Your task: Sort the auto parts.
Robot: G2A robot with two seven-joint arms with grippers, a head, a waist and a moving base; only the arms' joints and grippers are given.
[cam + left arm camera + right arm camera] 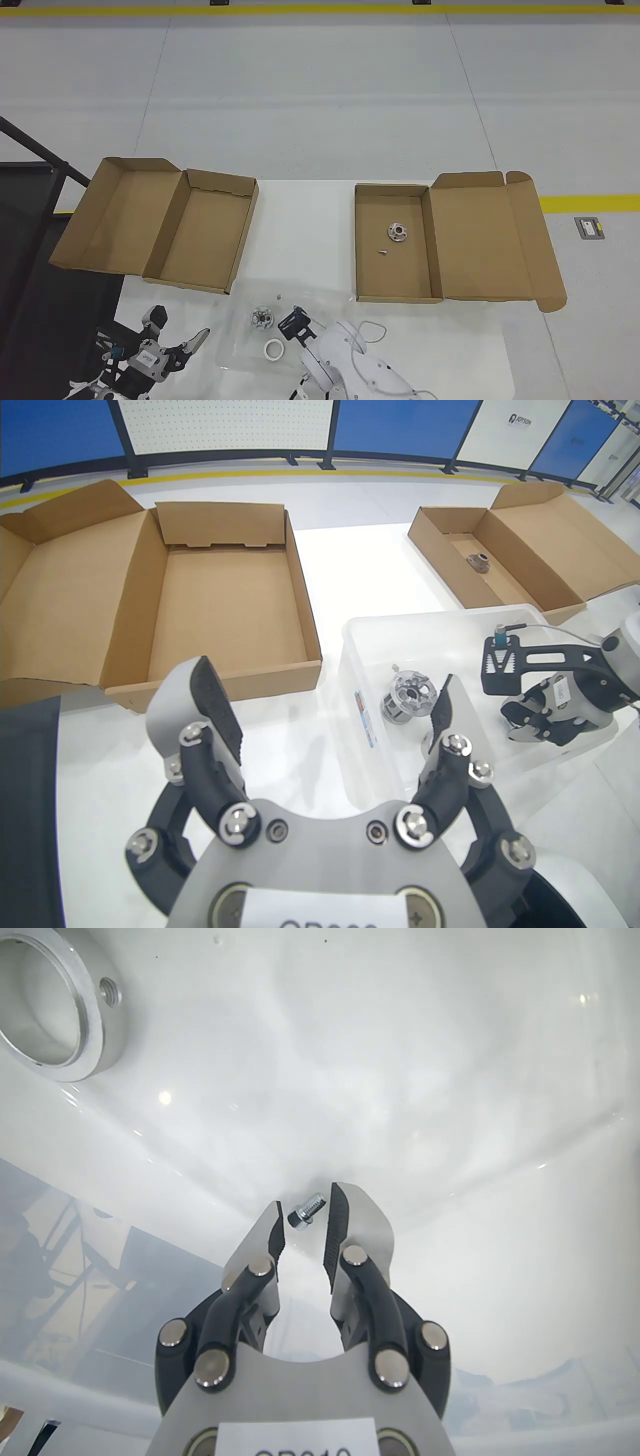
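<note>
Inside clear bin (pixel 400 1078), right gripper (pixel 306 1196) parted around bolt (pixel 301 1216), left gripper (pixel 325 672) spread wide beside bin

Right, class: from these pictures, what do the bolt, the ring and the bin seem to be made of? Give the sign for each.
Bolt: probably steel, bright plated finish; it glints and has cut threads.
Ring: likely aluminium, matt machined finish; pale grey with a threaded side hole.
Bin: translucent plastic, glossy; shapes show through its wall, and lights reflect off it.
</note>
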